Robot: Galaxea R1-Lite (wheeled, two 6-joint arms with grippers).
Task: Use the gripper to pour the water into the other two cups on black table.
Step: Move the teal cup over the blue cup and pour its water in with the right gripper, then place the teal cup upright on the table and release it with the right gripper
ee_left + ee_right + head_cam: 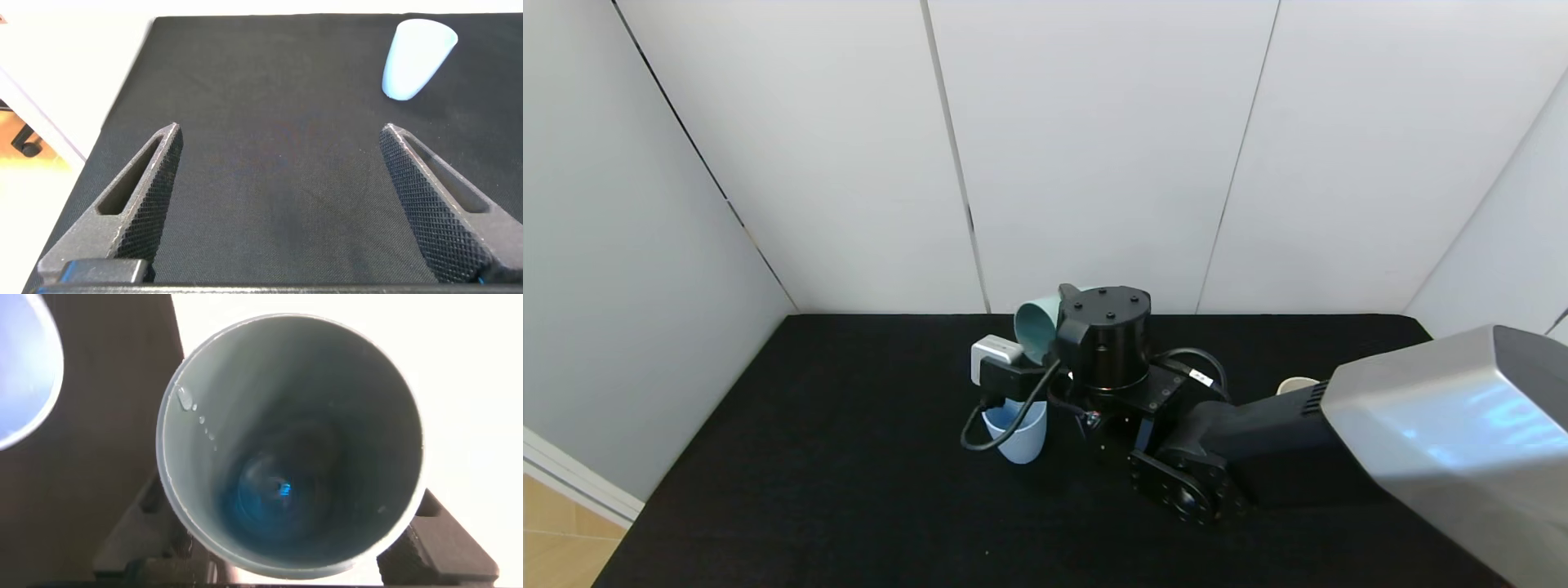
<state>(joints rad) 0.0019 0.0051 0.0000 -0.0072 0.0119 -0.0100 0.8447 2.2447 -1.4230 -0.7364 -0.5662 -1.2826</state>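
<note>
The right arm's bulk hides most of the cream-beige cup (1296, 383), only its rim showing toward the black table's (833, 474) far right edge; the right gripper (1045, 343) clamps the tilted teal-green tumbler (1036, 327) above the light blue cup (1015, 433) near the far edge's middle; droplets (186, 398) cling inside its rim (163, 457); the left gripper (282, 204) hangs spread wide over bare cloth.

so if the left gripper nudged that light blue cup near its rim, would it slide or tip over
Probably tip: the light blue cup tapers to a narrow base on the black table. The cloth-like cover likely grips rather than lets it slide. It looks light, though any water inside would steady it.
</note>
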